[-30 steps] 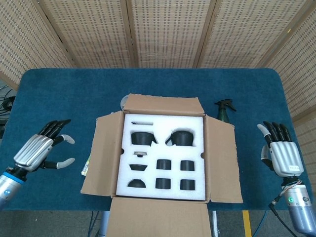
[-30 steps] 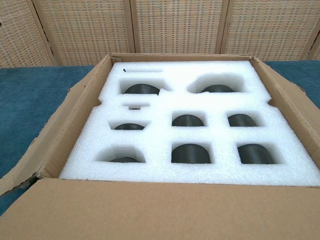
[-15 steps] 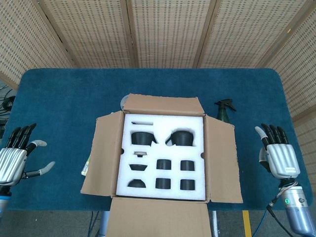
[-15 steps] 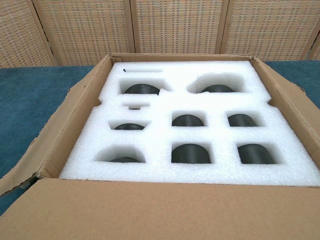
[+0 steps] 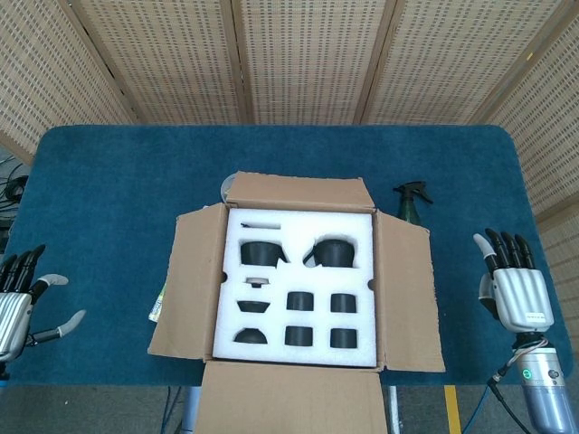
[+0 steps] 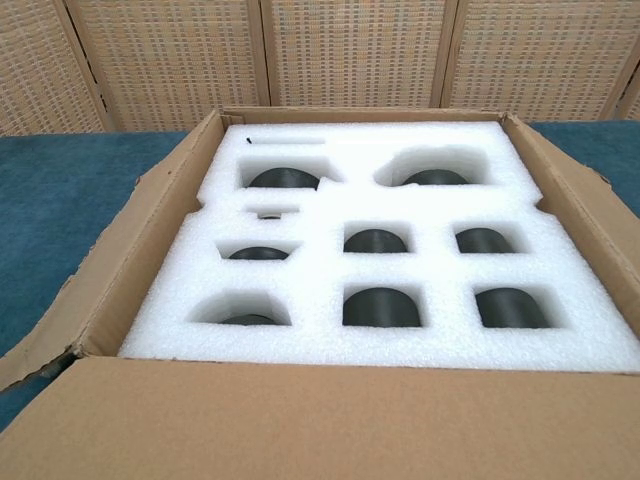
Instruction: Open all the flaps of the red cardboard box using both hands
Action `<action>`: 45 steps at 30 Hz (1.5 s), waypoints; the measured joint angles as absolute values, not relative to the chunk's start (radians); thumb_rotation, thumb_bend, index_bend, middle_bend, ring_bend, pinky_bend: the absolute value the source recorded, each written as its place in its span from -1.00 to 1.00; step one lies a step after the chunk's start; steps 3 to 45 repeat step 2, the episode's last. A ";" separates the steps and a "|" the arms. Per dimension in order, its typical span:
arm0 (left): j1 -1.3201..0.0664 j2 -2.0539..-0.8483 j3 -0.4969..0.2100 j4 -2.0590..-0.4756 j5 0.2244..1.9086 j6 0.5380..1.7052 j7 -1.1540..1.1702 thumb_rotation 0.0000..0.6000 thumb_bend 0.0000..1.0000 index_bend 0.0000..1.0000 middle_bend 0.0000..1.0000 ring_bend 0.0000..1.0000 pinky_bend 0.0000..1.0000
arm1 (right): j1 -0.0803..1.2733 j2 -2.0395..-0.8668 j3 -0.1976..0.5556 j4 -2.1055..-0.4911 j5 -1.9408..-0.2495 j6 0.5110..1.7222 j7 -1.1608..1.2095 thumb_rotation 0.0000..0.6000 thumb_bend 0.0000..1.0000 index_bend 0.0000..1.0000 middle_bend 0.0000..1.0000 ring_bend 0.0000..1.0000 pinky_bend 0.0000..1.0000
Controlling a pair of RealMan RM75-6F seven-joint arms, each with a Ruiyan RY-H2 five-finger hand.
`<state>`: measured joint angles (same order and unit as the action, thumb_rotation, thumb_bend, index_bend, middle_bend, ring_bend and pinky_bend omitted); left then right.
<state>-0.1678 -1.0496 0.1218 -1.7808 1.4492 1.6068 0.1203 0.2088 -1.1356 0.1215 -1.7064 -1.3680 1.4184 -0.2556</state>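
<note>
Blue table (image 5: 127,190) bears the flaps-open box (image 5: 407,298); left hand (image 5: 16,307) and right hand (image 5: 516,287) spread fingers, empty.

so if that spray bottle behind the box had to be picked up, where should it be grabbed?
Probably by the body below the trigger head of the spray bottle, coming from its right with the right robot hand: the box's right flap crowds its left side.

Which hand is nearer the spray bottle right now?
Right. The right hand sits just beside and nearer the camera than the spray bottle; the left hand is across the box, at the left table edge.
</note>
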 measured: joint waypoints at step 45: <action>-0.154 -1.050 0.118 -1.780 1.455 1.610 0.120 -0.32 -0.60 -0.29 -1.00 -1.00 -1.00 | 0.204 -1.141 0.119 -1.703 -1.368 1.424 -0.262 1.00 0.65 -0.82 -0.87 -1.00 -1.00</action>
